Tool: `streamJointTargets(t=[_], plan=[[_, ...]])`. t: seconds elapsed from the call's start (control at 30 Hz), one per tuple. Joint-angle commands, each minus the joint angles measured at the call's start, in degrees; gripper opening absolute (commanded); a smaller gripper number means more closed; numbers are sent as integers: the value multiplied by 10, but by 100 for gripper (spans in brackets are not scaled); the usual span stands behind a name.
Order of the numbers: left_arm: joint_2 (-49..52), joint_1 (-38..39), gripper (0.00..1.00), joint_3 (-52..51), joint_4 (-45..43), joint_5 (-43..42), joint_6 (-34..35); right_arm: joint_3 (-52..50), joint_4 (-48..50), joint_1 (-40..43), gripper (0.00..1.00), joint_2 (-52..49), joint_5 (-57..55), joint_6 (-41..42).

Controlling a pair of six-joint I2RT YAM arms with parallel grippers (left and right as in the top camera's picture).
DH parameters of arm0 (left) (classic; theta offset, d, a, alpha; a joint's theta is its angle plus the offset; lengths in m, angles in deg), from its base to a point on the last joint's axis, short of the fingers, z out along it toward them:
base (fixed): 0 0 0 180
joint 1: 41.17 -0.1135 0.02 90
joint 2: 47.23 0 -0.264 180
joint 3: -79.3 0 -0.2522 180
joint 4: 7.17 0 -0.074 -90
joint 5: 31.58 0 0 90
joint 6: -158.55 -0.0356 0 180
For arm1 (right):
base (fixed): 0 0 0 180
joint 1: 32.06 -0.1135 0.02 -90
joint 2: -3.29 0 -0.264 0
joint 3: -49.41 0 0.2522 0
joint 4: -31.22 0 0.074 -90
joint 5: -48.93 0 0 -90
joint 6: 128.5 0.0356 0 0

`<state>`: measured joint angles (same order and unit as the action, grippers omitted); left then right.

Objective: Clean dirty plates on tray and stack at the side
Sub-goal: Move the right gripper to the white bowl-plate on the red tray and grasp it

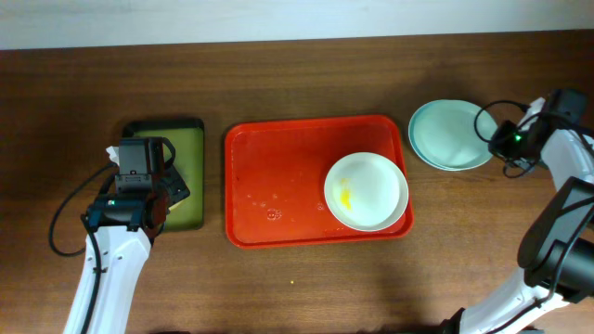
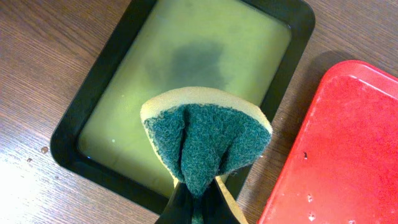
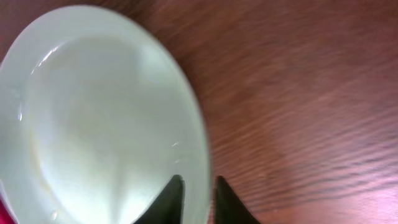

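Currently gripping a folded sponge (image 2: 205,134) in left end effector (image 2: 196,199), clenched tight, green scrub side toward wrist camera, yellow foam edge on top. Holding it over near edge of small green tray (image 2: 86,106) at left of bench (image 1: 297,74), just left of red tray (image 1: 278,167). Seeing white plate (image 1: 367,190) on right half of red tray, with yellow smear (image 1: 345,197) left of its centre. Noting small specks (image 1: 273,206) on tray floor left of that plate. Straddling right rim of pale green plate (image 1: 452,134) with right end effector (image 3: 198,180), one finger inside, one outside; cannot tell whether pinching or released. Finding that plate on bare bench just right of red tray, toward far side, stacked on a second pale plate (image 1: 415,139) with rim peeking out at left.
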<state>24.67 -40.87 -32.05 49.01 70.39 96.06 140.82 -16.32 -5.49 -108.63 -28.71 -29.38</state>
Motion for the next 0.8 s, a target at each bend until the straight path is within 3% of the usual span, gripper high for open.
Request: streamJointTargets(t=[0.0,0.07,0.1,0.13,0.3,0.4,0.5,0.57,0.77], plan=[[2,-2,0,-4,-3,-3,-2,7,-8,-35,24,13,14,-14],[2,-2,0,-4,-3,-4,-2,16,-26,-51,29,17,11,-23],[2,-2,0,-4,-3,-4,-2,24,-40,-57,41,20,9,-22],[2,-2,0,-4,-3,-4,-2,38,-66,-60,46,25,10,-22],[2,-2,0,-4,-3,-4,-2,89,-201,-59,50,65,52,6],[2,-2,0,-4,-4,-4,-2,94,-309,-72,52,103,173,-73],[2,-2,0,-4,-4,-4,-2,91,-376,-123,60,112,186,-174],[2,-2,0,-4,-3,-4,-2,76,-365,-156,68,112,151,-188],[2,-2,0,-4,-3,-5,-2,-10,-233,-254,71,103,28,-159]])
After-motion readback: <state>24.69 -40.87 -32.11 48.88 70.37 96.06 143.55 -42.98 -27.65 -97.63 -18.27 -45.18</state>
